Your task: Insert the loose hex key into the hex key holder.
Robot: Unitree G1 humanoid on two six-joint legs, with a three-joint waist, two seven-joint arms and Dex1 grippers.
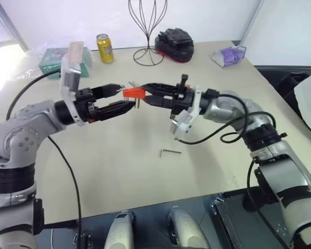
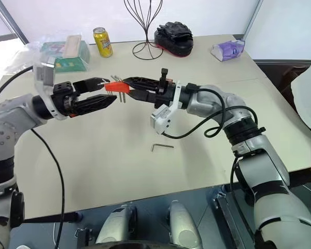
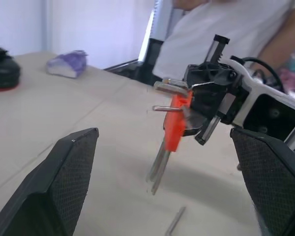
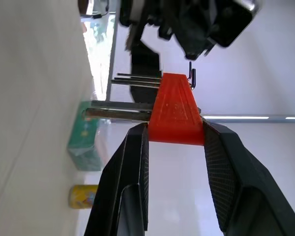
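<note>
holding mid-air above table (image 1: 93, 171): right gripper (image 1: 147, 97) clamped on hex key holder (image 1: 134, 93), orange block raised, its keys hanging down. left gripper (image 1: 115, 98) just beside holder, jaws spread wide, nothing in them. loose hex key (image 1: 169, 152) flat on table, below and right of holder, well apart. risks: holder slipping or twisting if left jaws bump it; thin key hard to pinch off flat surface.
</note>
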